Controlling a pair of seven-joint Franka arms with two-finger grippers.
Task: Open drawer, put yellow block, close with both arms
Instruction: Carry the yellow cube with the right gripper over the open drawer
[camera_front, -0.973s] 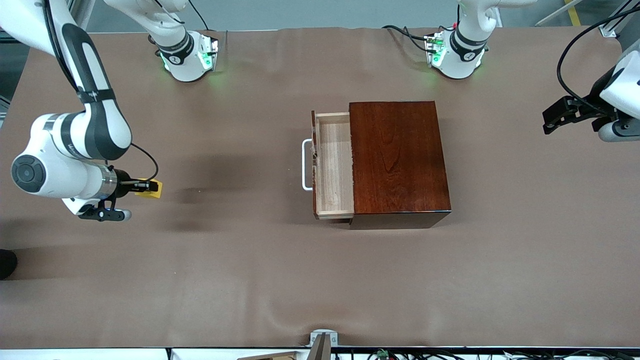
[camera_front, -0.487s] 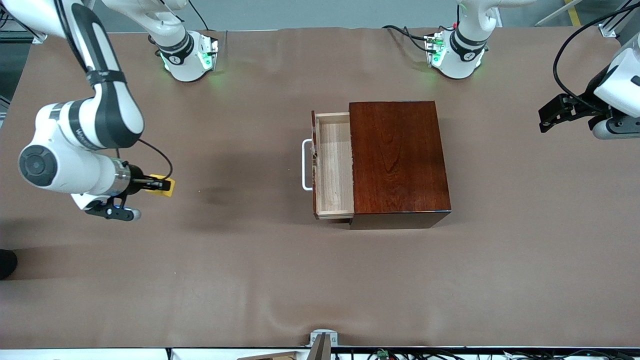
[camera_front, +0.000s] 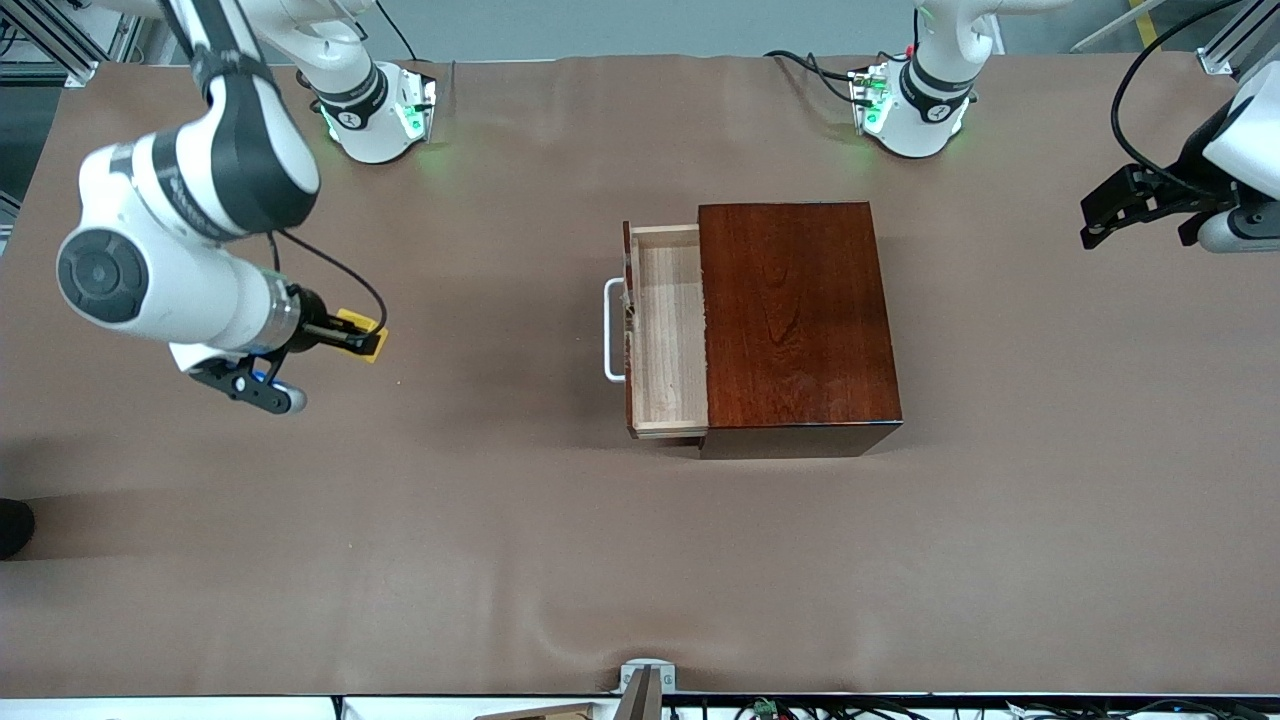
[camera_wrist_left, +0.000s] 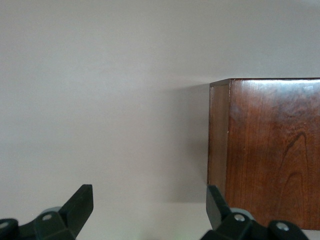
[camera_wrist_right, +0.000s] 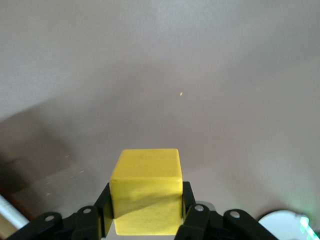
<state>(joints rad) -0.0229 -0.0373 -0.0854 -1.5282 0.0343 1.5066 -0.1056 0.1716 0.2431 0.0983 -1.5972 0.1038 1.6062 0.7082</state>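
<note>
The drawer (camera_front: 668, 330) is seen pulled partway out of the box (camera_front: 797, 318) near the middle of the table (camera_front: 500, 520), its pale wooden tray bare and its white handle (camera_front: 610, 330) turned toward the right arm's end of the table. The glossy reddish-brown box is set on the brown table cover, and one of its corners (camera_wrist_left: 220, 135) is caught in the left wrist view.

The right arm (camera_front: 190, 200) is shown reaching out over the table at its own end, well apart from the drawer, with only bare cover between them. The block (camera_front: 366, 336) is held off the table by the right gripper (camera_front: 352, 338), whose two fingers (camera_wrist_right: 192, 205) are pressed against opposite faces of the yellow cube (camera_wrist_right: 146, 190). Nothing is placed in the path between block and drawer handle.

The left arm (camera_front: 1235, 150) is seen waiting at the edge of the front view, over its own end of the table. The left gripper (camera_front: 1100, 218) is held empty, its fingers (camera_wrist_left: 80, 202) spread wide apart, with the box corner framed beside them.
</note>
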